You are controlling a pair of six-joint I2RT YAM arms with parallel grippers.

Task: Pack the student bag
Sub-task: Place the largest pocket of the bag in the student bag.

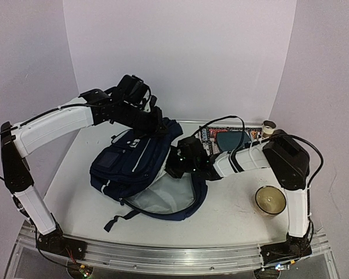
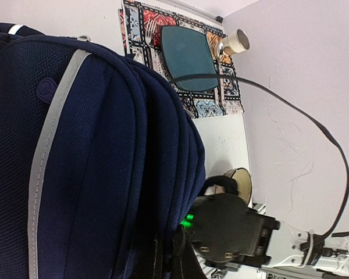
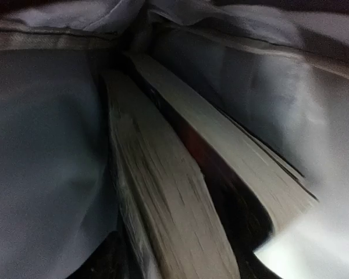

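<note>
The student bag (image 1: 134,165) is a navy backpack with white stripes, lying mid-table with its main pocket open and the grey lining (image 1: 163,197) showing. My left gripper (image 1: 157,123) sits on the bag's raised top edge and appears shut on the fabric. The left wrist view is half filled by the bag (image 2: 104,145). My right gripper (image 1: 175,167) reaches into the bag's opening and its fingers are hidden. The right wrist view shows the inside of the bag. There, two books stand side by side, one (image 3: 163,203) in the middle and one (image 3: 232,157) to the right, between grey lining (image 3: 41,145).
A patterned mat (image 1: 212,135) with a dark teal plate (image 1: 231,139) lies at the back right. A paper cup (image 1: 269,126) stands beside it. A glass bowl (image 1: 270,199) sits near the right arm's base. White walls close in the back and both sides.
</note>
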